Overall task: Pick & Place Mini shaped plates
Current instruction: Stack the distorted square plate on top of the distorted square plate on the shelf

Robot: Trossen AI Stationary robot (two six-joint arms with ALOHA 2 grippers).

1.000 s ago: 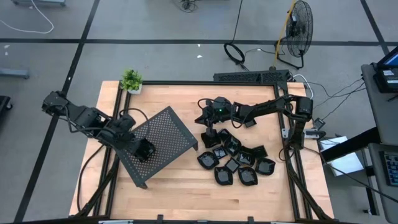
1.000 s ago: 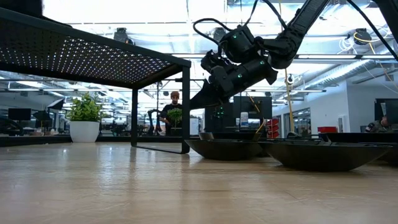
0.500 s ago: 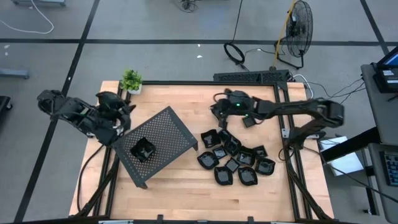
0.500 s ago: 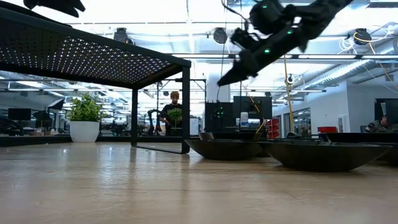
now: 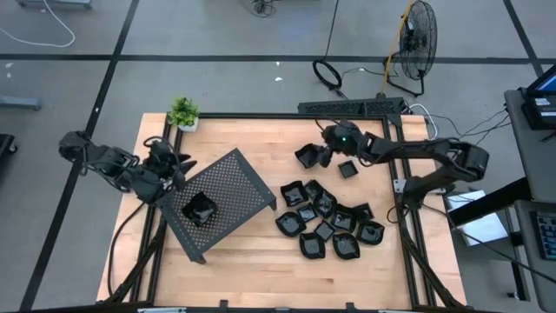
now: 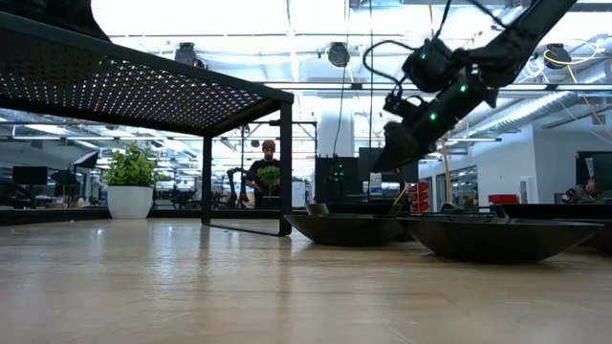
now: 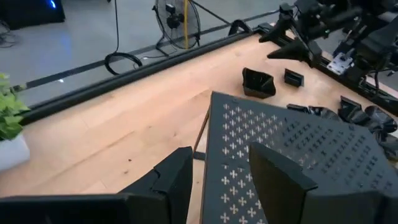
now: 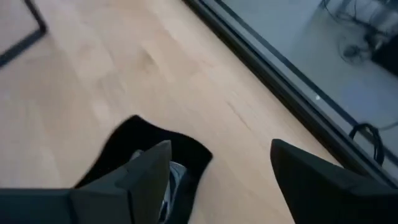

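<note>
Several mini shaped plates, glossy and black, lie heaped on the table's right half. Two more lie apart toward the far edge, a larger one and a small one. One plate rests flat on top of the dark perforated tray. My right gripper hangs open above the table beside the larger lone plate, clear of it. My left gripper is open over the tray's far left edge, with nothing between its fingers.
A small potted plant stands at the table's far left corner. A black frame rail runs along the table's edges. Bare wood lies along the near edge and between the tray and the plates.
My right gripper has risen from the heap with a plate, gone toward the far right and let it go; the plate now lies on the table apart from the heap. My left gripper has drawn back off the tray toward the far left, leaving its plate on top.
</note>
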